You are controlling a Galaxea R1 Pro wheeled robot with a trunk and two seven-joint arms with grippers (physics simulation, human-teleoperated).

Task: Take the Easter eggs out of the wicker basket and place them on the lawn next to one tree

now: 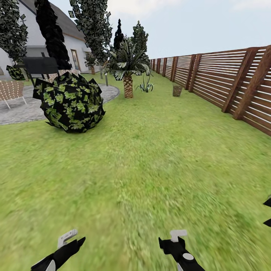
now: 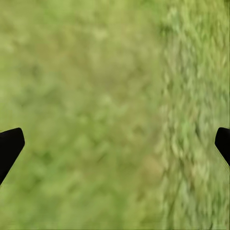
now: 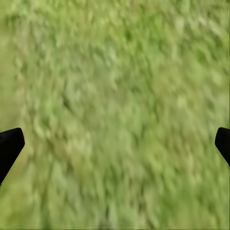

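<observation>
Though small and far off, your basket [image 1: 177, 90] stands on the lawn [image 1: 158, 158] beside the fence [image 1: 226, 79], past the bush [image 1: 70, 102] and palm [image 1: 128, 69]. Your left pincer [image 2: 115, 143] and right pincer [image 3: 115, 143] gape wide over grass, holding nothing.

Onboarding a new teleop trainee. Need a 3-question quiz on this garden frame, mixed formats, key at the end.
1. True or false: the wicker basket stands on the lawn close to the slatted wooden fence.
2. Multiple choice: what lies between the fingertips of the left gripper in the left wrist view? A) an Easter egg B) bare grass C) the basket rim
3. Fill in: the round leafy bush sits at the edge of the grey ______ patio.

Key:
1. True
2. B; the right gripper likewise has only grass between its spread tips.
3. paved
</observation>
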